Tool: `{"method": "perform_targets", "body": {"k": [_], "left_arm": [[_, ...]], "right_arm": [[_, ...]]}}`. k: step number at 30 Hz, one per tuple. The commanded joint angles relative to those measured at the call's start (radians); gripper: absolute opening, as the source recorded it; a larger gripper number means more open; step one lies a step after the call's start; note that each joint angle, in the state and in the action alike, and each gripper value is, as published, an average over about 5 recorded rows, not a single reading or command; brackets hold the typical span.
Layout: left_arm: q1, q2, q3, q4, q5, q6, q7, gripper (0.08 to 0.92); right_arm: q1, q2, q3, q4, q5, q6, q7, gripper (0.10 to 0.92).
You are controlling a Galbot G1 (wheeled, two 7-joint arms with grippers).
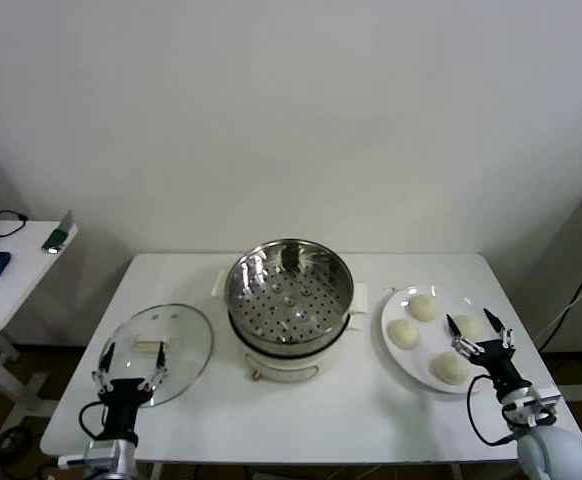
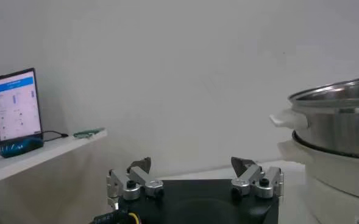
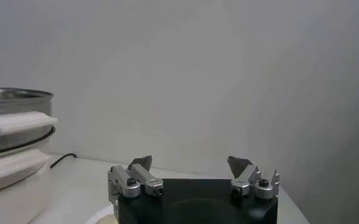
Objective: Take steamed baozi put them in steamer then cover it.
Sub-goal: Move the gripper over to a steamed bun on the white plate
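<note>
Four steamed baozi [image 1: 430, 337] sit on a white plate [image 1: 396, 303] at 3 o'clock from the steamer [image 1: 289, 290], which stands open in the middle of the white table [image 1: 321, 420] (its tray with holes has nothing in it). The cover [image 1: 157, 350] lies flat on the table at 9 o'clock from the steamer. The right gripper [image 1: 476, 330] hangs over the plate's near side with its fingers spread wide and nothing in them, and the left gripper [image 1: 129, 363] hangs over the cover's near edge the same way.

Steamer [image 1: 289, 290]: polished, glossy stainless steel with perforated tray, on smooth white base. Cover [image 1: 158, 352]: clear glass, metal rim. Steamed baozi [image 1: 423, 307]: smooth matt dough; worktop [image 1: 301, 410]: matt white.
</note>
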Motion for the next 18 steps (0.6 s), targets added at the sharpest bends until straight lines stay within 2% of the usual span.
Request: {"method": "perform_targets", "body": {"k": [1, 4, 8, 13, 18], "left_arm": [[0.001, 0.004, 0.000, -0.002, 0.002, -0.003, -0.004, 0.823], [0.001, 0.013, 0.003, -0.003, 0.002, -0.002, -0.002, 0.823], [-0.006, 0.025, 0.008, 0.001, 0.002, -0.001, -0.004, 0.823], [-0.021, 0.031, 0.011, 0.007, -0.006, 0.001, -0.007, 0.823], [-0.035, 0.044, 0.015, 0.018, -0.018, 0.005, -0.006, 0.823]], "right_arm": [[0.033, -0.035, -0.002, -0.008, -0.053, -0.016, -0.038, 0.823], [0.095, -0.132, -0.029, -0.037, -0.100, -0.090, -0.137, 0.823], [0.213, -0.329, -0.099, -0.114, -0.186, -0.199, -0.356, 0.823], [0.443, -0.497, -0.293, -0.241, -0.289, -0.218, -0.603, 0.823], [0.751, -0.565, -0.634, -0.346, -0.400, -0.194, -0.739, 0.823]]}}
